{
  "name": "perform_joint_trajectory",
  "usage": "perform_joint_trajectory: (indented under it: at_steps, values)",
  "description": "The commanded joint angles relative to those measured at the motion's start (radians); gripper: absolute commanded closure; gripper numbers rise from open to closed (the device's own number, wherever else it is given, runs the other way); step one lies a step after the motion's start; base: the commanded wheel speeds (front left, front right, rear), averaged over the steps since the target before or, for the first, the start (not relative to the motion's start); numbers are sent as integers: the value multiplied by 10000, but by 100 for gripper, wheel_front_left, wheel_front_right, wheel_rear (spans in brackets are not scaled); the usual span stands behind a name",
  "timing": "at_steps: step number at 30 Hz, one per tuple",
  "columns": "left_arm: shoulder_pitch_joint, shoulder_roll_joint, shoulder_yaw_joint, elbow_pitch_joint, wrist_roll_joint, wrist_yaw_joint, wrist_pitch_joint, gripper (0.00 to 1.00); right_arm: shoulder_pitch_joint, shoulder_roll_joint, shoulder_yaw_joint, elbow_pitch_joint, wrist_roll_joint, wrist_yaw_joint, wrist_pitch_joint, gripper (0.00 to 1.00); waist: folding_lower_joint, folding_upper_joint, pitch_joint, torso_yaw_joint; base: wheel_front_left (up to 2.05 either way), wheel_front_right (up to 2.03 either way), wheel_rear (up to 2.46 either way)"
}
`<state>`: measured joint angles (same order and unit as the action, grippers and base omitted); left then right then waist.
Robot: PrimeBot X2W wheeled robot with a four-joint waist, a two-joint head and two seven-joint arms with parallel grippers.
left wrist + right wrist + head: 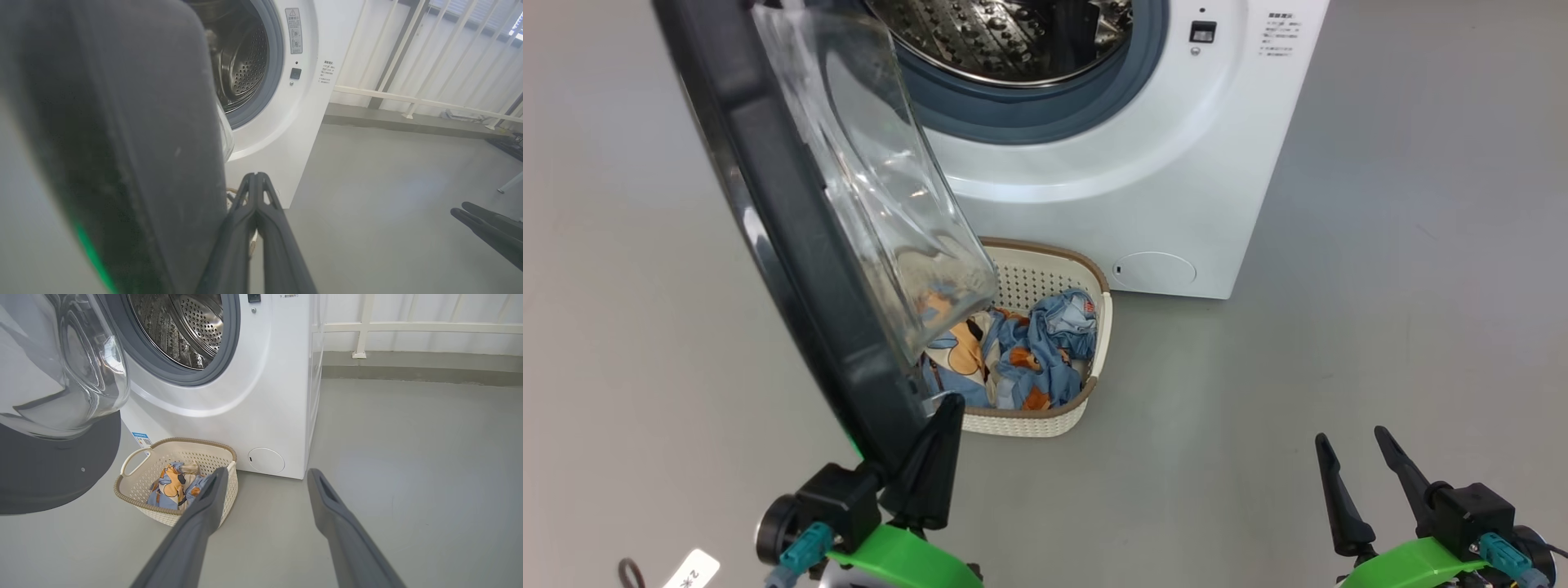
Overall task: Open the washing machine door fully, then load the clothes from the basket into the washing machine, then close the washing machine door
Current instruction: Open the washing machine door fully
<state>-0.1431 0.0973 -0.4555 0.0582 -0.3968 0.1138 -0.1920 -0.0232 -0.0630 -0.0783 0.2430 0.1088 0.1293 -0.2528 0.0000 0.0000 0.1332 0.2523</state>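
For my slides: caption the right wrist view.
Open right tool faces the basket of clothes before the washing machine, its door open.

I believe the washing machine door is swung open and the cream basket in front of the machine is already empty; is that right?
Not quite: the basket is not empty. The head view shows the clothes lying in it. The washing machine door is indeed open, and the basket stands in front of the washing machine.

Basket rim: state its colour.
Brown, with a woven look, above cream perforated sides. The basket shows best in the right wrist view.
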Motion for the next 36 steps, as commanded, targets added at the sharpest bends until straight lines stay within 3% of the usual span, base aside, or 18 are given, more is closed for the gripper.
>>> perform_joint_trajectory:
  at_steps: [1, 18, 36]
  values:
    - [-145, 327, 605, -197, -100, 220, 50, 100, -284, -36, 237, -196, 76, 14, -90, 0, 0, 0, 9, 44, 0, 0, 0]
    - [283, 529, 878, -807, -297, 602, 99, 100, -209, -75, 177, -184, 22, 14, -90, 0, 0, 0, -21, 850, 0, 0, 0]
    - [544, 1221, 2198, -254, -786, 1049, -192, 100, -127, -284, 308, -93, 136, 14, -90, 0, 0, 0, -223, 1347, 0, 0, 0]
